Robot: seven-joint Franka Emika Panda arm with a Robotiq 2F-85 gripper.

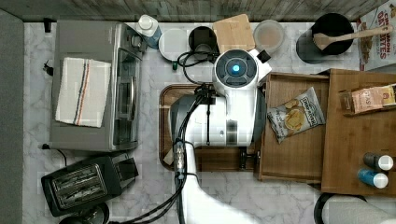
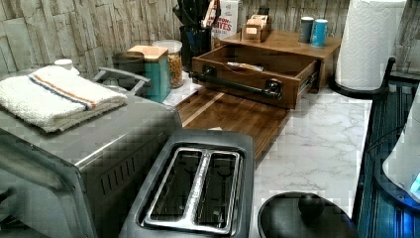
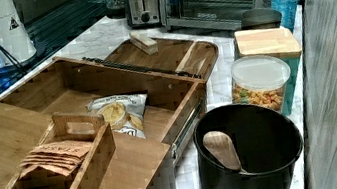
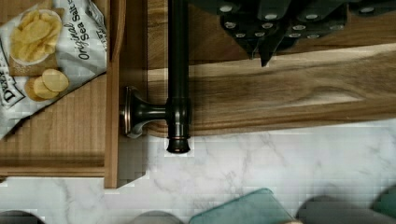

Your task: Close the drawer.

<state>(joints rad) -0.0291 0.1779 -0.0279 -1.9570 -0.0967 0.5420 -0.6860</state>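
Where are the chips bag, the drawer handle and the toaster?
chips bag (image 1: 295, 115), top view, middle of the bag.
drawer handle (image 2: 233, 85), left view, middle of the dark bar.
toaster (image 2: 195, 184), left view, strip between the slots.

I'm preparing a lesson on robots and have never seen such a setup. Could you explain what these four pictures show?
It is one moment on a kitchen counter, seen by four cameras. The top view looks straight down on a white robot arm. The left view and right view look from the sides; the wrist view comes from a camera on the arm. The arm is to close the open wooden drawer, which holds a bag of chips and has a dark bar handle. The gripper sits beside that handle, holding nothing. Nearby are a wooden tray, a toaster, a toaster oven and a folded towel.
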